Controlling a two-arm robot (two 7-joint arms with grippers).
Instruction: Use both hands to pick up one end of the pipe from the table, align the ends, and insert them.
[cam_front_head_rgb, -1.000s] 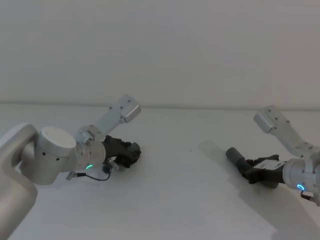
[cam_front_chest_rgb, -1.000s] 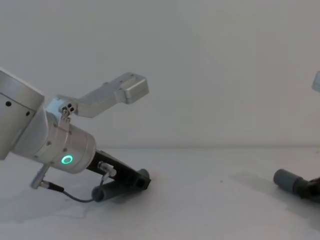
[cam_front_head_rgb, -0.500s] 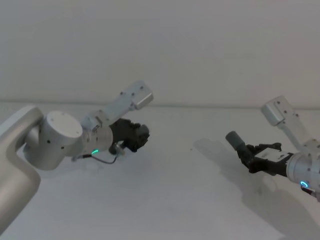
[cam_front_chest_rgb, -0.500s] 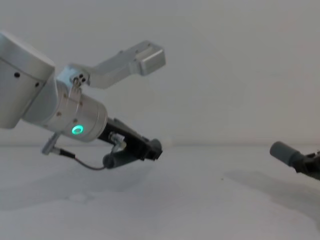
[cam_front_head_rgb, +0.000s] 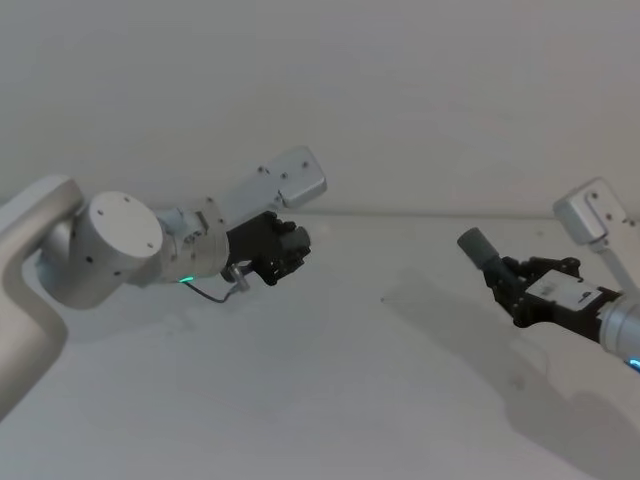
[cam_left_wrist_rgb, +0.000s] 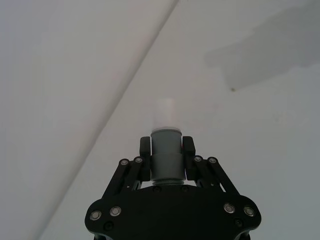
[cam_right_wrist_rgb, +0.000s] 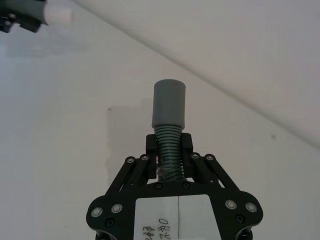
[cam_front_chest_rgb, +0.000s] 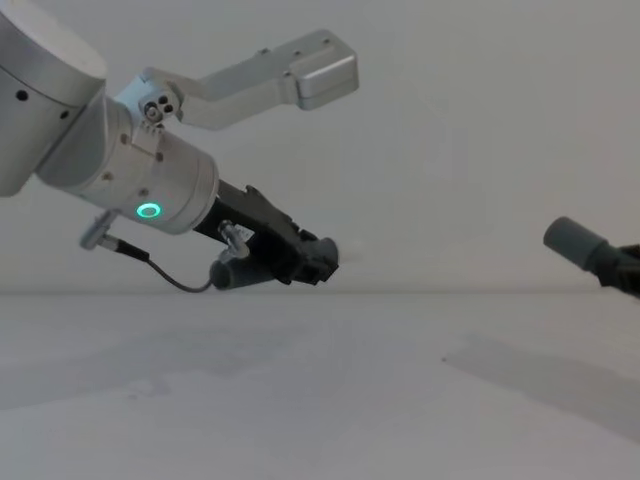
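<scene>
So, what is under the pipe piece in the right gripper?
Bare table and a shadow lie under the pipe piece, which the right gripper holds in the air. The gripper covers its rear end.

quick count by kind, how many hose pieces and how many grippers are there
dark grey ribbed plastic hose pieces: 2, the white-tipped piece and the open-cuff piece
black plastic linkage-finger grippers: 2, the left gripper and the right gripper
total: 4
</scene>
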